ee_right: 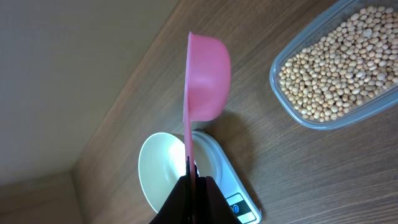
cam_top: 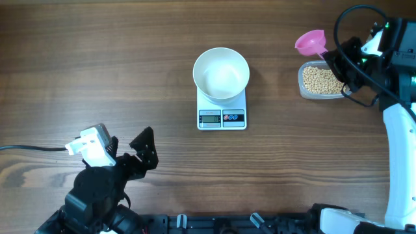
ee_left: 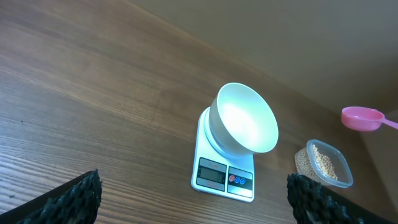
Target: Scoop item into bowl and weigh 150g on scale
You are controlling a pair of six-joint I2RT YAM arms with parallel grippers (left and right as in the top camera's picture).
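Left arm (cam_top: 97, 195) is mostly chunky black, with a white camera block (cam_top: 93, 144) on the wrist and a thin black cable (cam_top: 32, 149) running off it. Its fingers (ee_left: 71, 199) are black with a bumpy, grippy texture. Right arm (cam_top: 398, 156) has a smooth white link, looped black cables (cam_top: 354, 16), and a tiny green light (cam_top: 387, 26).

1. Warm brown with darker streaked grain across the flat wooden table (cam_top: 97, 65).
2. Plain white inside and out, unpatterned, on the round deep bowl (cam_top: 221, 73).
3. White on the small flat kitchen scale (cam_top: 222, 109); grey on its display, dark on its panel, with one red and two blue buttons.
4. Bright, even colour on the pink plastic scoop (ee_right: 208, 74).
5. Tan-beige on the many small round beans (cam_top: 320, 80); colourless and see-through on the rounded-rectangular plastic tub (cam_top: 301, 79).
6. Black with knobbly texture on the fingers (ee_left: 74, 196) of the left gripper (cam_top: 128, 151).
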